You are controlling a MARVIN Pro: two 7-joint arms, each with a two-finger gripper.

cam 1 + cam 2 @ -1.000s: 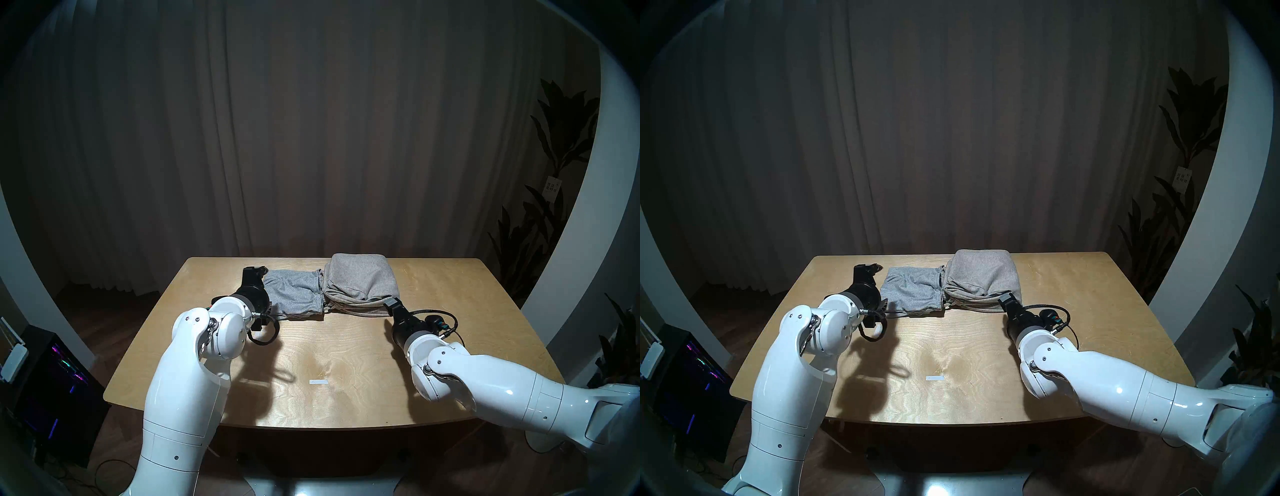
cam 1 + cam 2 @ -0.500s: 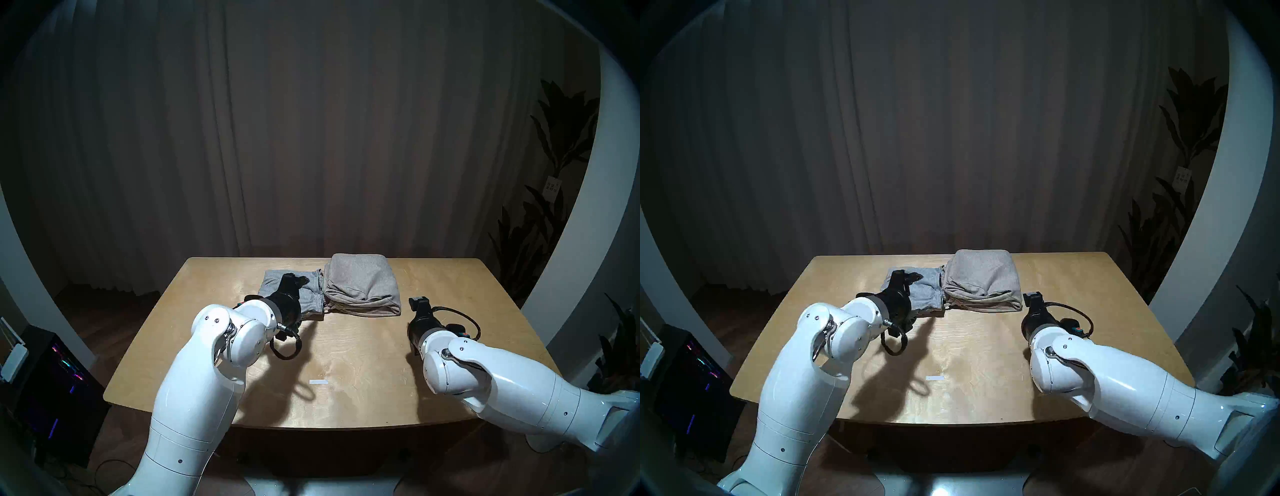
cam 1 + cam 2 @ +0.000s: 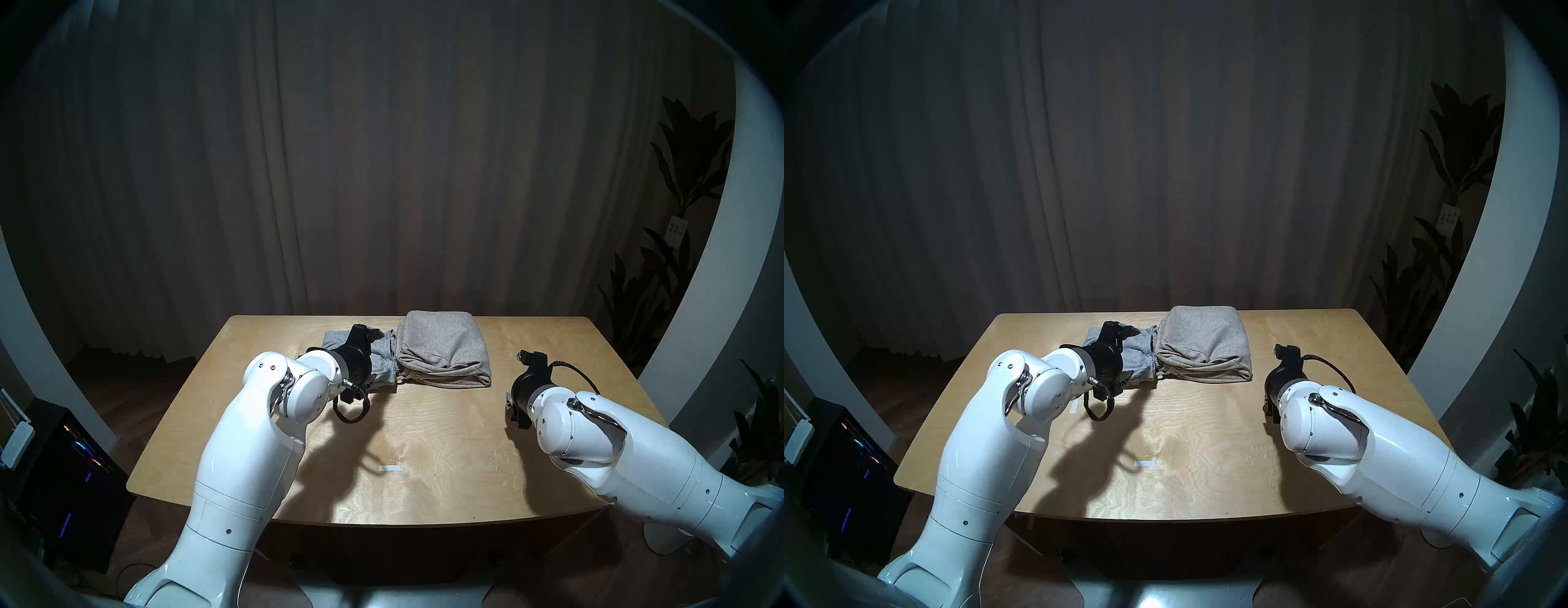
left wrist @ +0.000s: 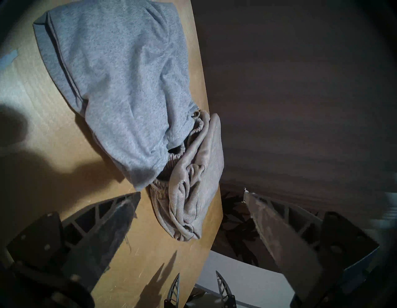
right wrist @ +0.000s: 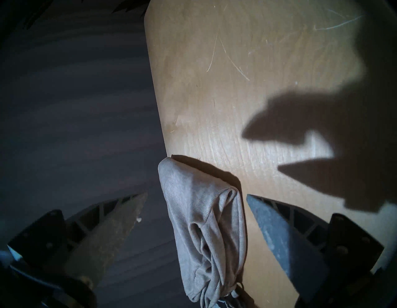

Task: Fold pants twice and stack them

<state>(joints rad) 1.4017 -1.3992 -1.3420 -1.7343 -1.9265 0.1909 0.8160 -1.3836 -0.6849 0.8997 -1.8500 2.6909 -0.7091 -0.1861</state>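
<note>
Wooden worktop (image 3: 424, 424): folded light grey knit pants (image 4: 120, 86) touching folded beige-grey knit pants (image 3: 441, 352); left pincer (image 4: 191, 206), right pincer (image 5: 196, 206) spread, empty.

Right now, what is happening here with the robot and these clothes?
Two folded pants lie side by side on the table, touching: grey pants and larger beige pants. They are not stacked yet. Both grippers are open and empty. The left gripper hovers above the grey pants; the right gripper is beside the beige pants.
</note>
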